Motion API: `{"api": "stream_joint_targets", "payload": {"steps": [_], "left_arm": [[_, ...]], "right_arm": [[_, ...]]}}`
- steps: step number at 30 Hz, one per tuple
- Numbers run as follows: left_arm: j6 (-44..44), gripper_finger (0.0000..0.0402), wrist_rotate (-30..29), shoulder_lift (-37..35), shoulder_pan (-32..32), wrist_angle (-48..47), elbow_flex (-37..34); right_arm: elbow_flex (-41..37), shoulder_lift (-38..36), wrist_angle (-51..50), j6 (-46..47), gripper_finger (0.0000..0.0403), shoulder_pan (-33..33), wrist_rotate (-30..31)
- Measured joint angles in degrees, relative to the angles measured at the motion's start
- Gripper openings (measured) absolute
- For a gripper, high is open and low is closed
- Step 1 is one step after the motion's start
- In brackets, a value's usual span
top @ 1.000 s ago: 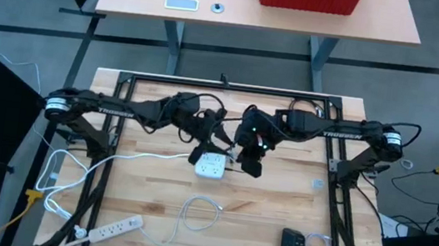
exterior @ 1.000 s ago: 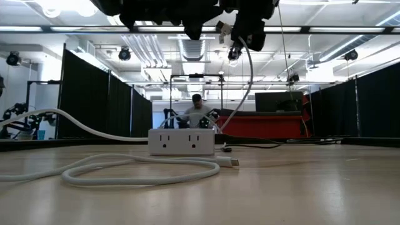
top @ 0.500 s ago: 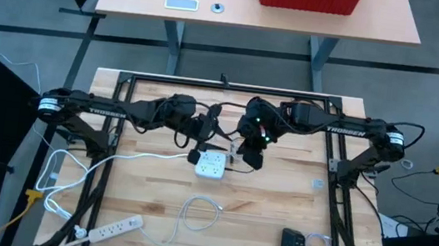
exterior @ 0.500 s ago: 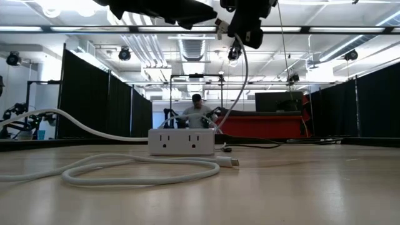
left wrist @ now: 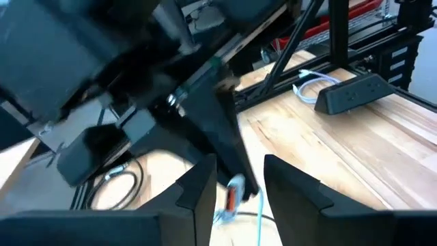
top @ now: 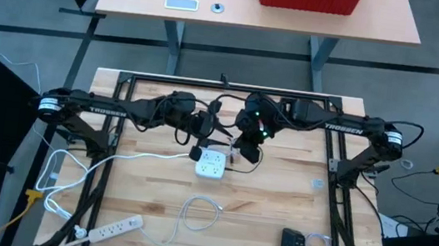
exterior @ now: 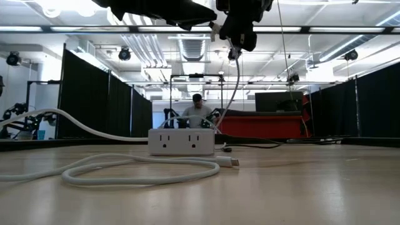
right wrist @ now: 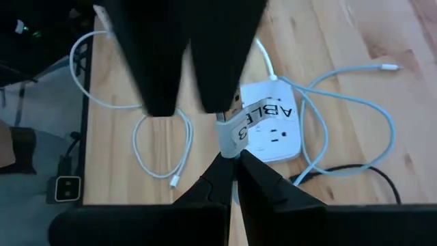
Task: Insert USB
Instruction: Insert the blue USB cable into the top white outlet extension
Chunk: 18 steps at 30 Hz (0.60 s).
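Both arms reach in above the white outlet block [top: 211,166] at mid-table. The right gripper [right wrist: 232,179] pinches a labelled cable [right wrist: 249,119] above the block; the left gripper [left wrist: 235,183] is spread. The low view alone shows a person [exterior: 197,112] behind.

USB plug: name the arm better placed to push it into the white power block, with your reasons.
Right. The right gripper is shut on the labelled cable, hanging directly above the white power block. The left gripper hovers open beside it, holding nothing, so it looks better suited to steadying the block.
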Motion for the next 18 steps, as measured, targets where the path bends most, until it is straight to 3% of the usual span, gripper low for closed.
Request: {"api": "stream_joint_targets", "payload": {"steps": [12,18], "left_arm": [[-4.4,0.0138,-0.6,0.1,-0.1,-2.8,0.0],[-5.8,0.008,-0.5,0.1,-0.2,-2.9,0.0]], "right_arm": [[0.0,0.0,1.9,-0.5,0.0,0.6,-1.1],[0.0,0.0,1.8,-0.5,0.0,0.5,-1.0]]}}
